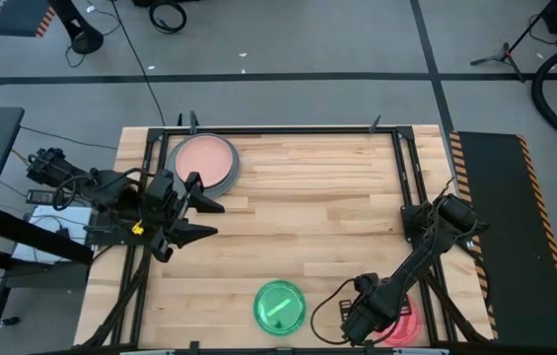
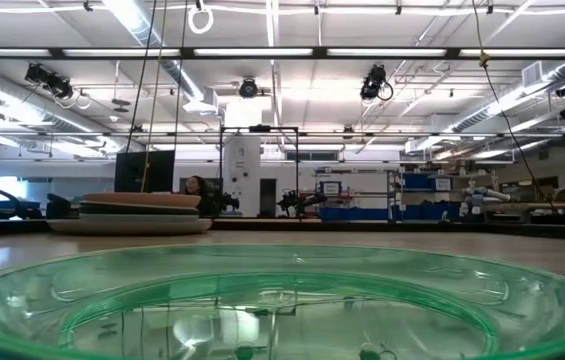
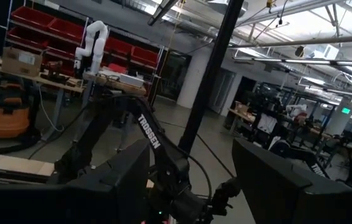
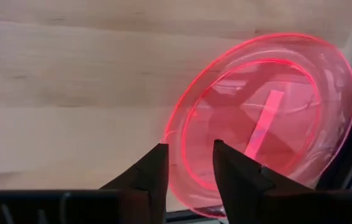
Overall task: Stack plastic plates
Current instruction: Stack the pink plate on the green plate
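A translucent red-pink plate point(image 4: 269, 118) lies flat at the table's near right corner point(image 1: 408, 323). My right gripper point(image 4: 188, 165) is low over it, open. One finger stands outside the plate's rim and one inside. A translucent green plate point(image 1: 279, 307) lies at the near edge and fills the low view point(image 2: 262, 300). A stack with a salmon pink plate on top of a grey one point(image 1: 204, 161) rests at the far left point(image 2: 132, 212). My left gripper point(image 1: 197, 210) waits open near that stack. The other plates are not visible. My right gripper straddles the red-pink plate's rim point(image 4: 174, 146) on the side toward the table's left, slanting down from above, with one finger point(image 4: 157, 171) outside and one point(image 4: 235, 171) over the plate's floor. Whether the fingers touch the rim, I cannot tell. The plate lies flat on the table.
The bare wooden table point(image 1: 317, 217) stretches between the stack and the near plates. A black frame rail point(image 1: 411, 177) runs along the right side, and another point(image 1: 145, 177) along the left. The red-pink plate sits close to the near right edge and the rail.
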